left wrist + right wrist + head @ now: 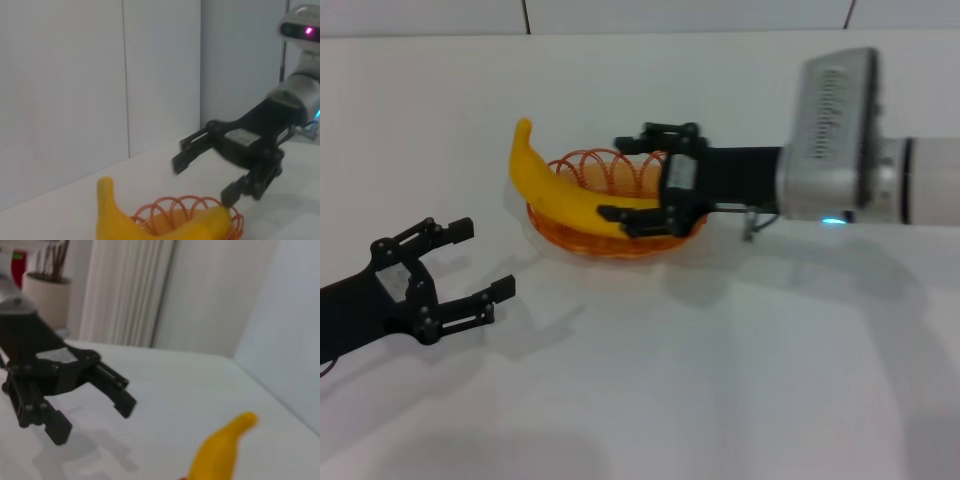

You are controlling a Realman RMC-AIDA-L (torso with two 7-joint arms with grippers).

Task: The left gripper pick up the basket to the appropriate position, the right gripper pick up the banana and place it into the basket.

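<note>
The orange wire basket (600,245) sits on the white table with the yellow banana (558,188) lying across it, stem end sticking out over the left rim. My right gripper (615,178) is open over the basket's right half, one finger over the banana's near end. My left gripper (485,260) is open and empty, apart from the basket at the front left. The left wrist view shows the banana (117,225), the basket (175,209) and the right gripper (202,181). The right wrist view shows the banana's tip (220,452) and the left gripper (94,420).
The white table (720,380) spreads around the basket. A white wall (670,15) stands behind the table's far edge. A potted plant (47,295) and a curtain show far off in the right wrist view.
</note>
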